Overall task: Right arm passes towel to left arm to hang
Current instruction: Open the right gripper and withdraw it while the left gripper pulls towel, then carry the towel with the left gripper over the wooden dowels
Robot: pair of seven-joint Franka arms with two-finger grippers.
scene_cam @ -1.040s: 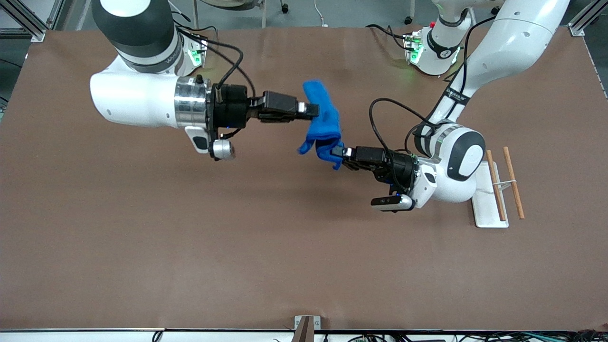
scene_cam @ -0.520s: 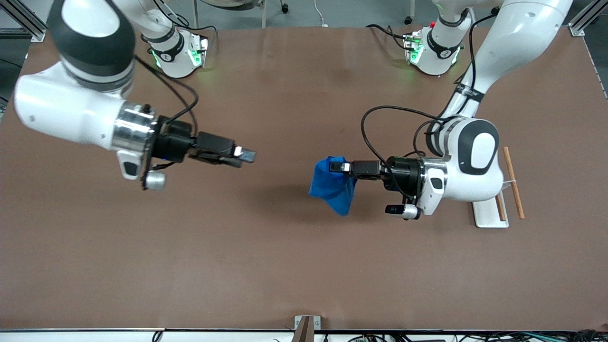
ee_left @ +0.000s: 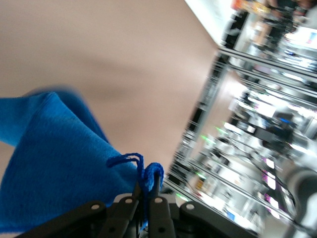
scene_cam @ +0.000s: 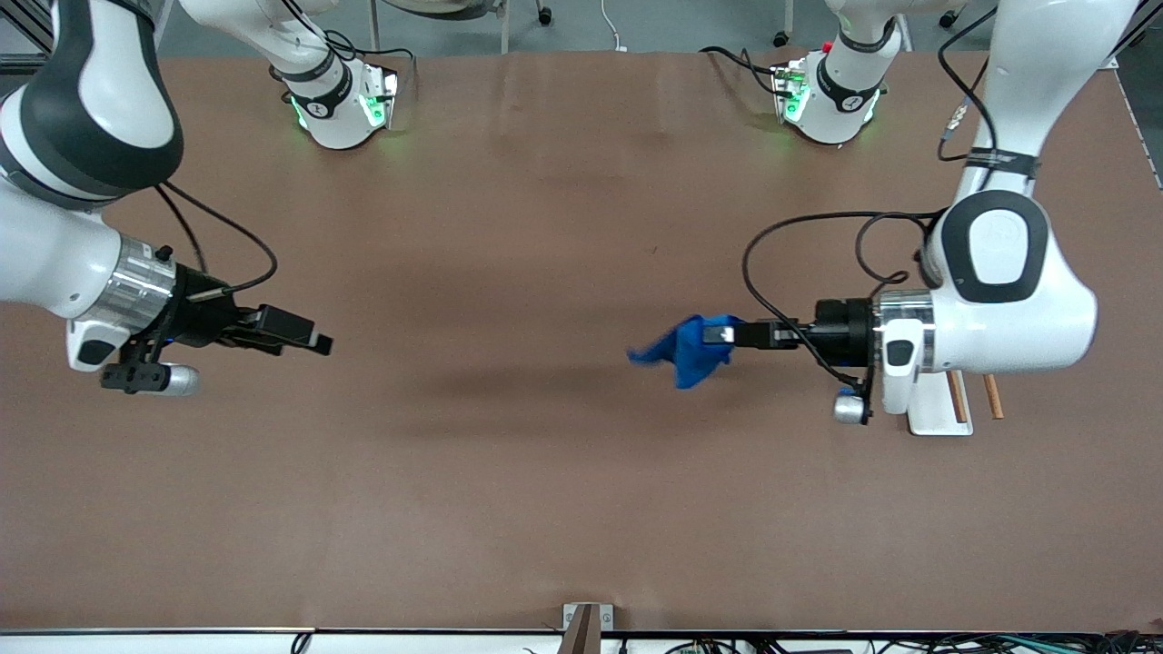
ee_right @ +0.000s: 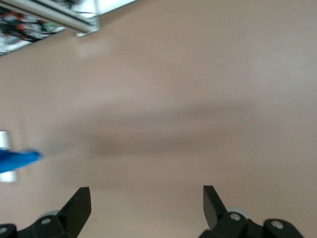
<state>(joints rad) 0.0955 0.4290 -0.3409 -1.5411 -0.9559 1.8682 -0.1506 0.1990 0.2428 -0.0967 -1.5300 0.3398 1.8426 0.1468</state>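
The left gripper [scene_cam: 718, 334] is clenched on the towel [scene_cam: 688, 351], up in the air over the table [scene_cam: 545, 509] toward the left arm's end. Its fingers [ee_left: 159, 218] pinch one corner of the blue cloth, and the small loop tag [ee_left: 130, 159] sticks out just beside the pinch in the left wrist view. The rest of the towel hangs crumpled from the grip, one flap trailing out toward the middle of the table. No part of it visibly rests on the tabletop, and its shadow falls on the brown surface below.

The right gripper [scene_cam: 313, 342] is released and holds nothing. It hangs over the table at the right arm's end, well apart from the towel, pointing toward the table's middle. In the right wrist view its two fingers [ee_right: 77, 209] stand wide apart with bare table between them, and a sliver of the towel [ee_right: 17, 159] shows in the distance.

A white stand [scene_cam: 936, 413] with two brown wooden rods [scene_cam: 992, 397] sits on the table at the left arm's end, mostly hidden under the left arm's wrist. The towel is not on it.
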